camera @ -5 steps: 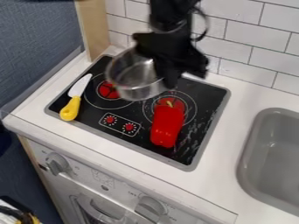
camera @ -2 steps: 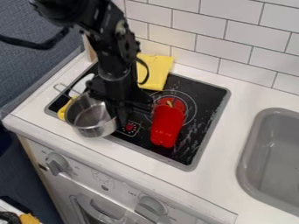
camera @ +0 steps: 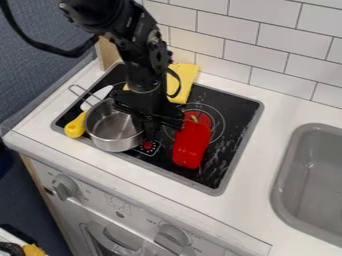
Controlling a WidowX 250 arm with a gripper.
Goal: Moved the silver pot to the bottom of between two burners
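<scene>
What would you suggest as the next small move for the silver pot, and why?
Probably ease the silver pot slightly toward the red pepper, stopping short of it. The gripper is at the pot's pepper-side rim, while the pot sits close beside the knife's yellow handle, seemingly off-centre between the burners.

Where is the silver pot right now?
In the camera view, the silver pot is at the front left of the black stovetop, between the knife's yellow handle and the red pepper.

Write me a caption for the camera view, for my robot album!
Black gripper at the rim of the silver pot, red pepper nearby on the stovetop.
</scene>
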